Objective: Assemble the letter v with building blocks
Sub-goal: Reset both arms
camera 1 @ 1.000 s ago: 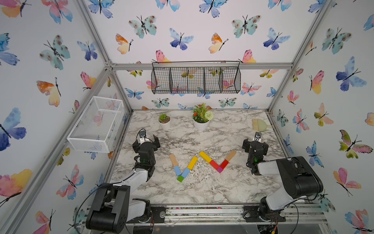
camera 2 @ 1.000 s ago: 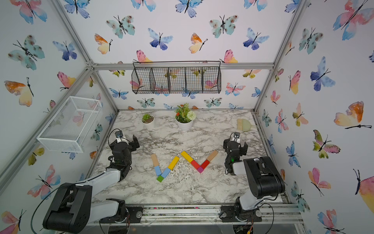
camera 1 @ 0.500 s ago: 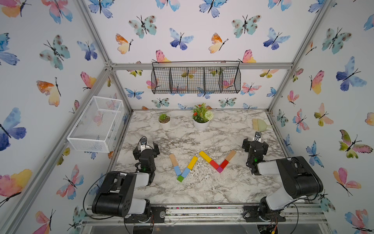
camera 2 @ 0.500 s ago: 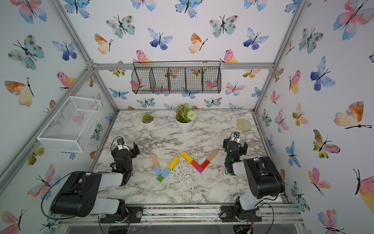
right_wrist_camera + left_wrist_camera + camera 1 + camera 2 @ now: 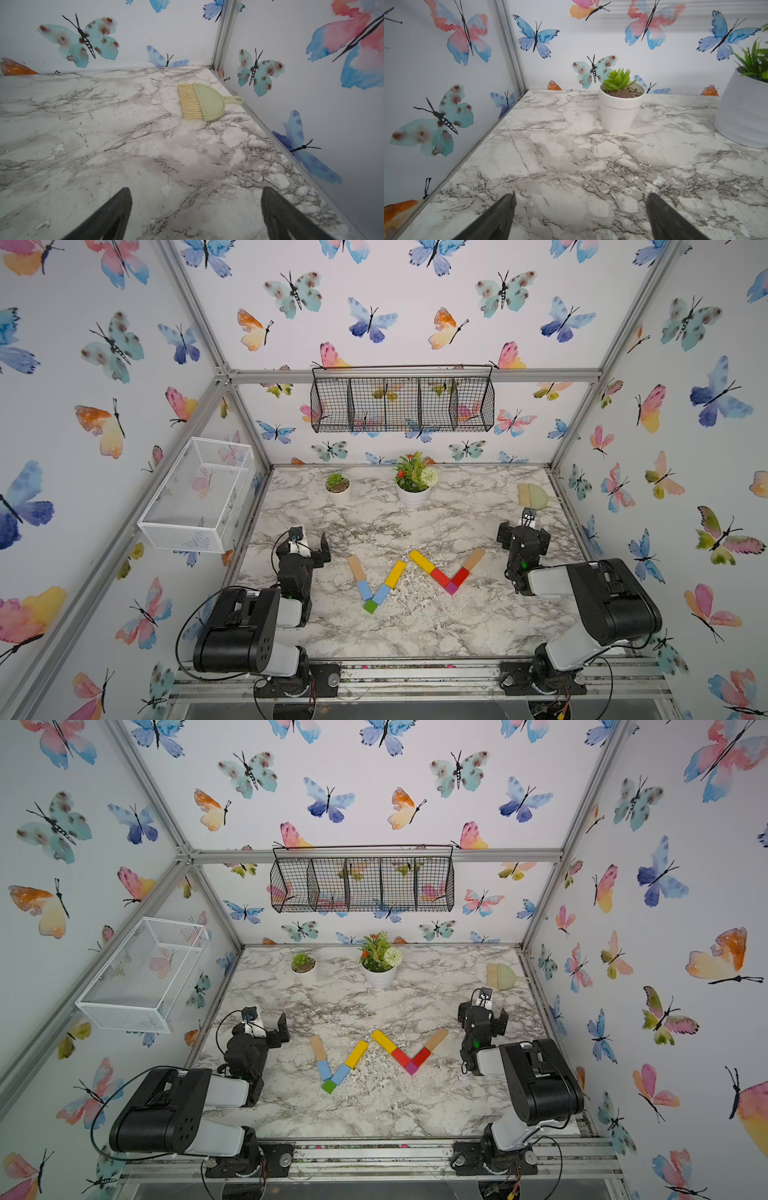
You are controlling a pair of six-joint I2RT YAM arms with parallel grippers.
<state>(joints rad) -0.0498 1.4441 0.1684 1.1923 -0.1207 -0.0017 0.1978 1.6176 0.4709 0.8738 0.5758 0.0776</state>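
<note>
We judge the letter v (image 5: 380, 593) complete; left fingers (image 5: 496, 220) and right fingers (image 5: 108, 216) are spread and empty, so we only park.

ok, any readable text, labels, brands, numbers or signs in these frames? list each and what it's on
"V": not printed; it is the green-tipped block shape lying flat on the table.
"V": not printed either; it is the magenta-tipped block shape right beside it. Side by side, the pair could also pass for a "W".
Printed words, labels, brands, numbers: none can be read in any view.
</note>
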